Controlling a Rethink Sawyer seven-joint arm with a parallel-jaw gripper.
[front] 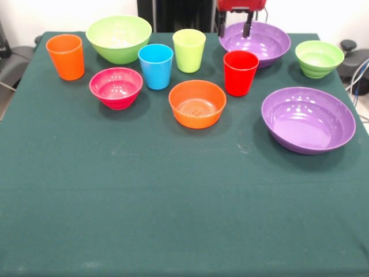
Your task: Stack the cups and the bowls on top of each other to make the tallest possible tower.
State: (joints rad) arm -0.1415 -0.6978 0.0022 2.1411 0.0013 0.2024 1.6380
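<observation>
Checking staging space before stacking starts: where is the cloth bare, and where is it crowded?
The whole cloth in front of the orange bowl and the near purple bowl is bare. The back is crowded: cups and bowls sit close together from the orange cup to the small green bowl.

Dark green cloth over the tabletop (173, 219), faintly speckled with pale lint, filling most of the view. Behind, a plain white wall (86, 11) split by a dark vertical panel (173, 14). At left, a grey-black chair (14, 63), possibly; at right, a black rounded object (354, 57) with pale cables (360, 78). Even, soft lighting.
</observation>
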